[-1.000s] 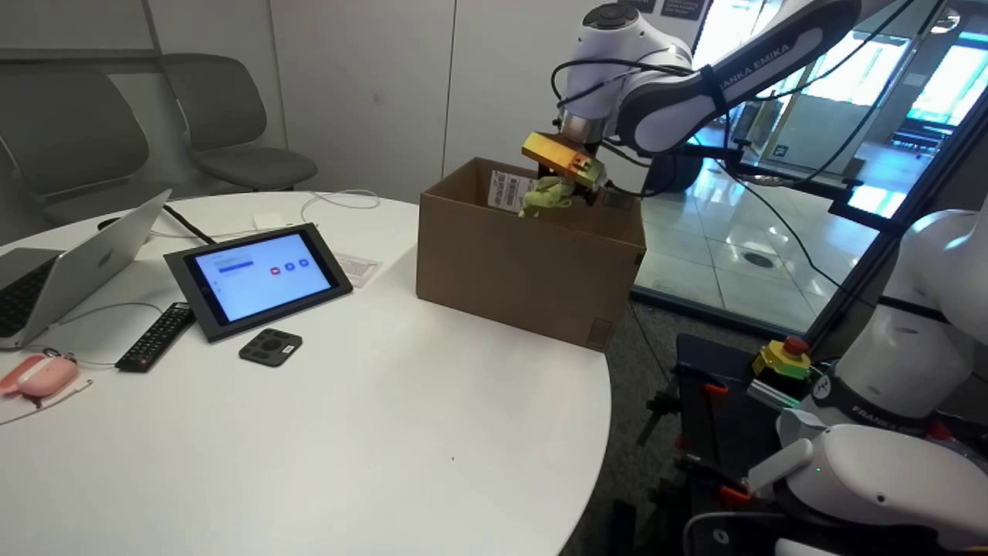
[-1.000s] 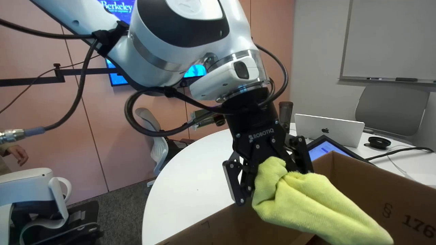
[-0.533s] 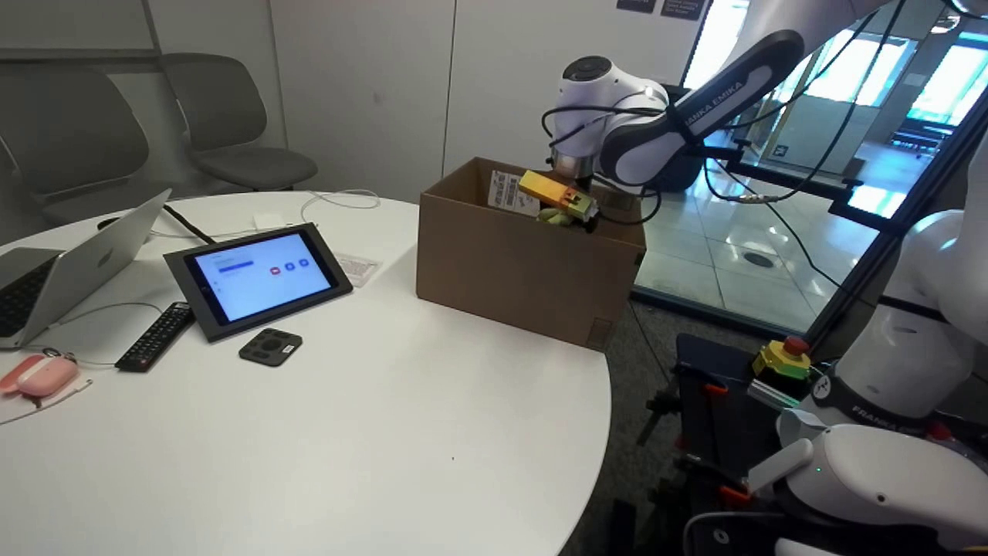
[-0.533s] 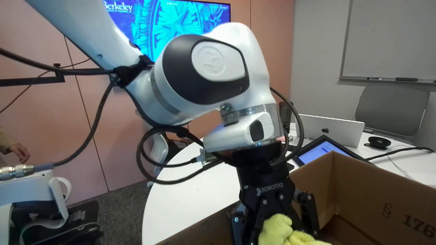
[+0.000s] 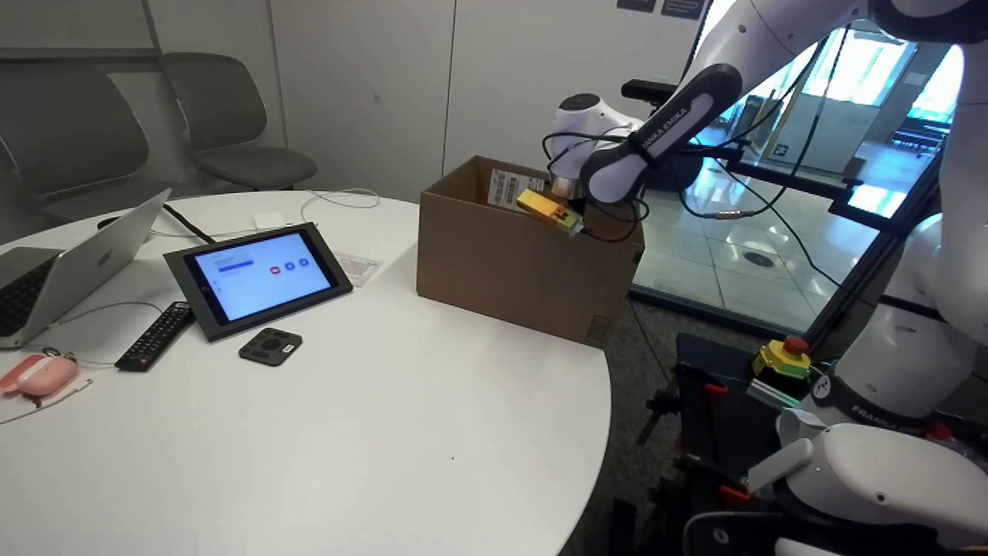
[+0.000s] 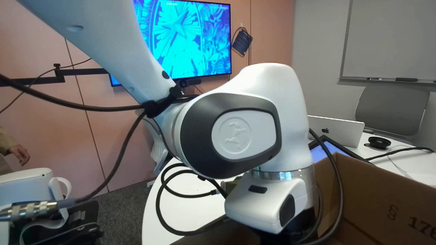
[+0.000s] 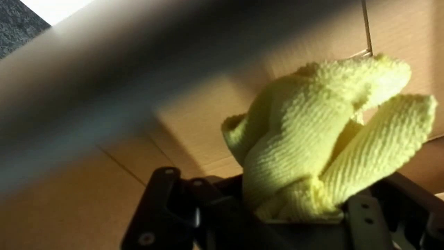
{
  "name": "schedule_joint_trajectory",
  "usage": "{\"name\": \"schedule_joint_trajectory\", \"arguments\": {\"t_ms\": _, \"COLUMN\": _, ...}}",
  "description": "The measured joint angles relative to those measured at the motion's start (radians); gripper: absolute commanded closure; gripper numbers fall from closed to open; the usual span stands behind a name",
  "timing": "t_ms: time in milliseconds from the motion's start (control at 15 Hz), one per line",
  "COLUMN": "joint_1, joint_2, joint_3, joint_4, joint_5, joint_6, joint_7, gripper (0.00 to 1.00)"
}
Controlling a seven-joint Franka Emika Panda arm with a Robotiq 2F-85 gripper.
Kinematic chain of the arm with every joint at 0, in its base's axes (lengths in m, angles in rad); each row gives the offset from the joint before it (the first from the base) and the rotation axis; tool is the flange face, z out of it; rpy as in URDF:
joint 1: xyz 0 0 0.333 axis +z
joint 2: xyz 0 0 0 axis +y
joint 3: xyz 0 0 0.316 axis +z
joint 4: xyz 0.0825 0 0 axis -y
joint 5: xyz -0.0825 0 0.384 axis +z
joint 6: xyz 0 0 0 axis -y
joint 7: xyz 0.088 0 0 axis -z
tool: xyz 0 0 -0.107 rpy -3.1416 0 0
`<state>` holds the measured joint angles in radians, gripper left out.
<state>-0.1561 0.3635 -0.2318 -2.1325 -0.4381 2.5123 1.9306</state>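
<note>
A yellow-green ribbed cloth [image 7: 298, 139] is bunched between the black fingers of my gripper [image 7: 301, 208] in the wrist view. The gripper is shut on it; the fingertips are mostly covered by the folds. The gripper is down inside an open brown cardboard box [image 5: 517, 270], which also shows in an exterior view [image 6: 371, 200]. In both exterior views the fingers and the cloth are hidden by the box, the arm or the frame edge. The yellow-orange camera housing [image 5: 548, 210] on the wrist is at the height of the box's near rim.
The box stands at the edge of a white round table [image 5: 401, 432]. A tablet [image 5: 258, 279], laptop [image 5: 85, 262], remote [image 5: 156, 337], black puck [image 5: 270, 347] and pink case [image 5: 42, 376] lie left of it. Cables [image 6: 163, 211] loop off the wrist. A blurred band [image 7: 121, 80] crosses the wrist view.
The arm has moved down, lowering the gripper and the cloth from above the box rim to inside the box. The cloth has dropped out of sight in both exterior views.
</note>
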Motion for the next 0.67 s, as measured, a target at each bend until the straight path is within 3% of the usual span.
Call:
{"name": "schedule_joint_trajectory", "arguments": {"t_ms": 67, "joint_1": -0.006, "joint_2": 0.007, "joint_3": -0.005, "joint_4": 0.007, "joint_5": 0.036, "joint_6": 0.010, "joint_7": -0.024, "gripper": 0.74}}
{"name": "schedule_joint_trajectory", "arguments": {"t_ms": 200, "joint_1": -0.016, "joint_2": 0.023, "joint_3": -0.010, "joint_4": 0.018, "joint_5": 0.103, "joint_6": 0.036, "joint_7": -0.075, "gripper": 0.71}}
{"name": "schedule_joint_trajectory", "arguments": {"t_ms": 267, "joint_1": -0.022, "joint_2": 0.030, "joint_3": -0.010, "joint_4": 0.022, "joint_5": 0.138, "joint_6": 0.052, "joint_7": -0.108, "gripper": 0.65}}
{"name": "schedule_joint_trajectory", "arguments": {"t_ms": 667, "joint_1": -0.026, "joint_2": 0.046, "joint_3": -0.010, "joint_4": 0.036, "joint_5": 0.273, "joint_6": 0.109, "joint_7": -0.285, "gripper": 0.18}}
